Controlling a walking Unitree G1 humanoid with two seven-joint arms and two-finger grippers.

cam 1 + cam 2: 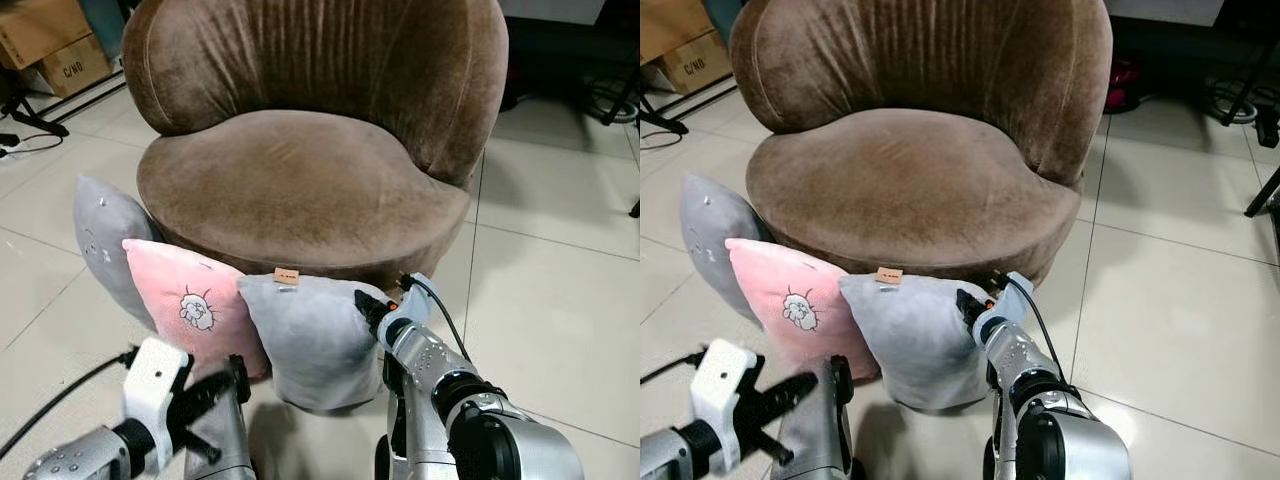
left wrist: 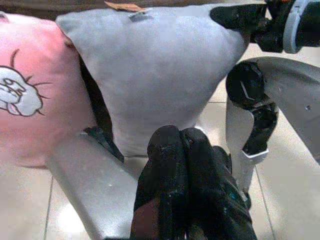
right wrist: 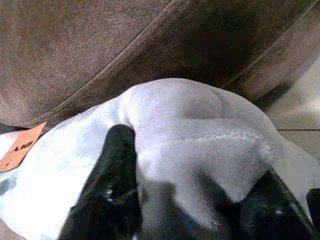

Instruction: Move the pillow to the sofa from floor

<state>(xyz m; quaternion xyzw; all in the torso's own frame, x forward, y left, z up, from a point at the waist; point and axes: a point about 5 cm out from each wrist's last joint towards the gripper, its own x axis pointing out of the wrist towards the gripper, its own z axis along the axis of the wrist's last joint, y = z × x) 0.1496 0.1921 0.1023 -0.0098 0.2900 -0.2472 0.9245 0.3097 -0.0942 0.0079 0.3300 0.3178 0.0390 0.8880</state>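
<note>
A round brown sofa (image 1: 300, 180) stands on the pale tiled floor (image 1: 560, 290), with cardboard boxes (image 1: 50, 45) and black cables (image 1: 30, 140) behind it to the left. Three cushions lean against its front base: a grey one (image 1: 105, 235) at the far left, a pink pillow (image 1: 190, 305) with a cartoon face beside it, and the grey pillow (image 1: 310, 335) nearest the robot's right arm. The pink pillow touches the grey pillow's left edge and partly crowds it.

The grey pillow stands upright on the floor against the sofa base, a small orange tag (image 1: 287, 276) at its top edge. The right gripper (image 3: 185, 200) is at the pillow's upper right corner, its two black fingers (image 3: 112, 175) clamped on a bunched fold of the soft plush fabric. The left gripper (image 2: 182, 150) hovers low in front of the pillow's bottom edge, fingers pressed together, not touching it
</note>
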